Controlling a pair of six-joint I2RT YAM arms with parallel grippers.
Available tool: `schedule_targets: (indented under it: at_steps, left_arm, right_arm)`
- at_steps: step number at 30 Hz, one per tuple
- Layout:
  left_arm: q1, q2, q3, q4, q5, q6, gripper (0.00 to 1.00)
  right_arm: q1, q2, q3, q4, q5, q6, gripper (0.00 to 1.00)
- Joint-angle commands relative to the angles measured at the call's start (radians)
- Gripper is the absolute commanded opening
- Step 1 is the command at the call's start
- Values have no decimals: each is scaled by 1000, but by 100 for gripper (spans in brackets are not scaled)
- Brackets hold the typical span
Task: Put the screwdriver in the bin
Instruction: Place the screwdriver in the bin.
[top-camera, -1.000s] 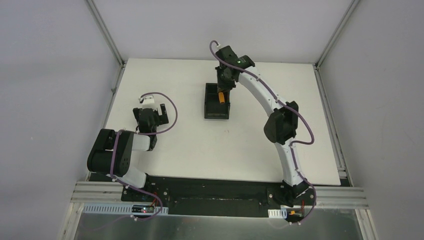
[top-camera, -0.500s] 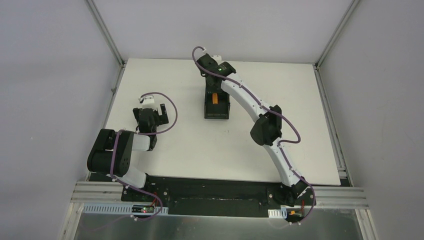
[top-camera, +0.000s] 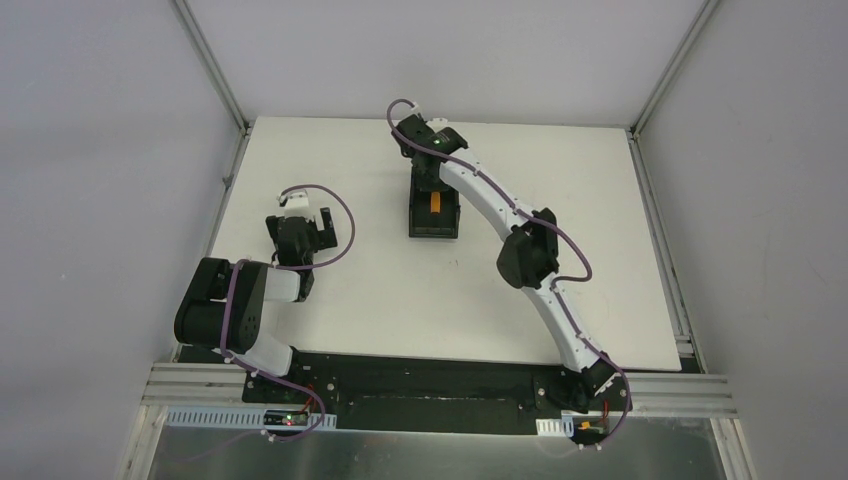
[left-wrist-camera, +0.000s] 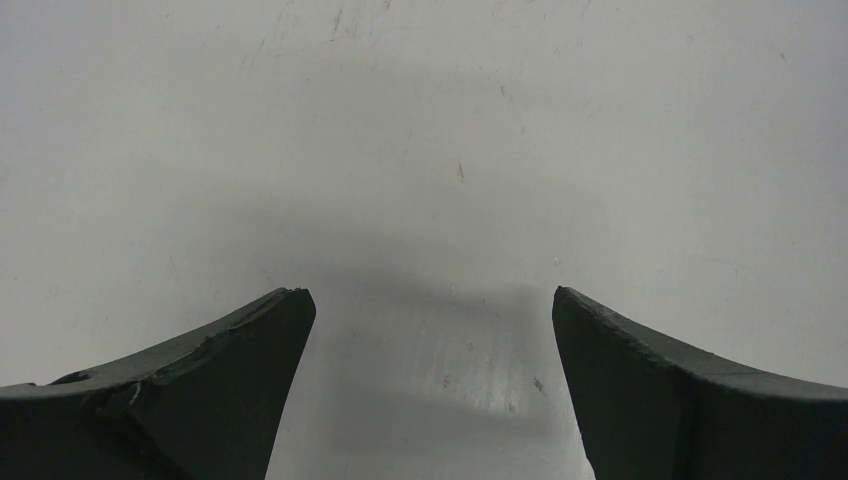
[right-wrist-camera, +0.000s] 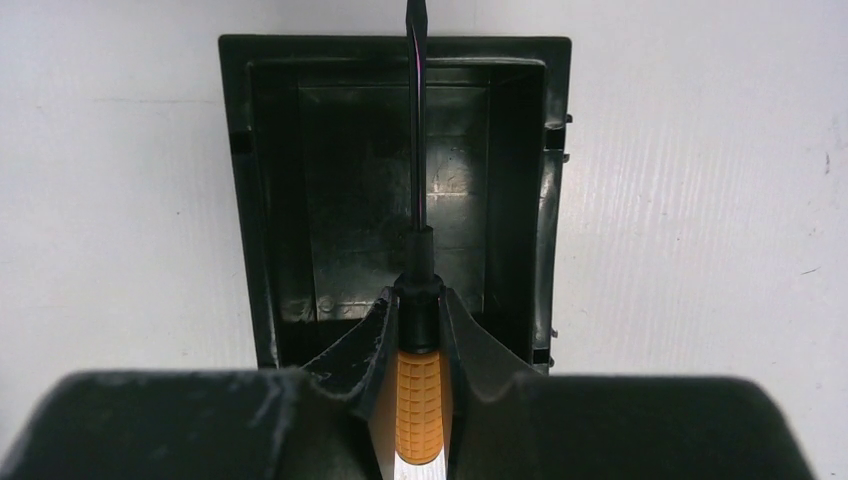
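Hanging over the bin: stubby orange-handled screwdriver with a thin dark shaft, pinched at the handle by the right jaws, which are closed tight on it. Beneath: small black rectangular plastic bin, shaft running lengthwise above its opening. Change in the last second: right arm swung left, centring the tool over the bin; release looks due. Left jaws: spread wide, empty, above the white tabletop.
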Motion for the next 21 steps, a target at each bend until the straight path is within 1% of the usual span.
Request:
schedule_targets:
  at_steps: [1,21]
  left_arm:
    - [7,-23,-5,13,6,-9,99]
    - [7,-23,-5,13,6,-9,99]
  right_arm:
    - [2,24,60,-21,20,31,0]
    - [2,107,90,-37,2,43,3]
